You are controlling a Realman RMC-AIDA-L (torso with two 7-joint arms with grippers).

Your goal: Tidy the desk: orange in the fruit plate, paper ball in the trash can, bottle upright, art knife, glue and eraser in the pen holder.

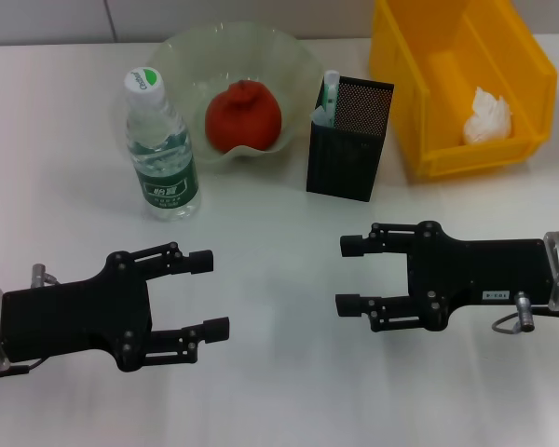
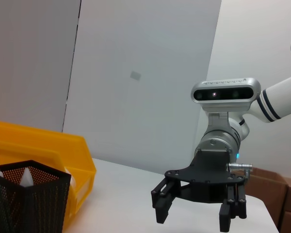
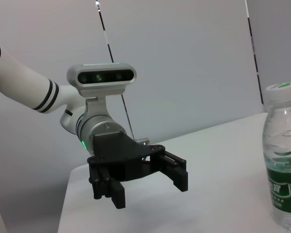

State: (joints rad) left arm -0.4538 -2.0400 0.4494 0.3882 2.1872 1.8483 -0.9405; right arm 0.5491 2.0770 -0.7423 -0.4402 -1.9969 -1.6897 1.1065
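The orange (image 1: pixel 243 116) lies in the fruit plate (image 1: pixel 182 51). To its left the bottle (image 1: pixel 160 149) (image 3: pixel 283 165) stands upright. The paper ball (image 1: pixel 487 116) rests inside the yellow trash can (image 1: pixel 531 65) (image 2: pixel 48 150). A white, green-tipped stick (image 1: pixel 331 88) pokes out of the black mesh pen holder (image 1: pixel 349 140) (image 2: pixel 29 199); I cannot tell whether it is the glue or the art knife. The eraser is hidden. My left gripper (image 1: pixel 210 295) (image 3: pixel 150 190) hovers open and empty at the near left. My right gripper (image 1: pixel 348 275) (image 2: pixel 194 217) is open and empty at the near right.
The white table (image 1: pixel 270 233) runs between the two grippers and the row of objects at the back. A grey wall stands behind the table.
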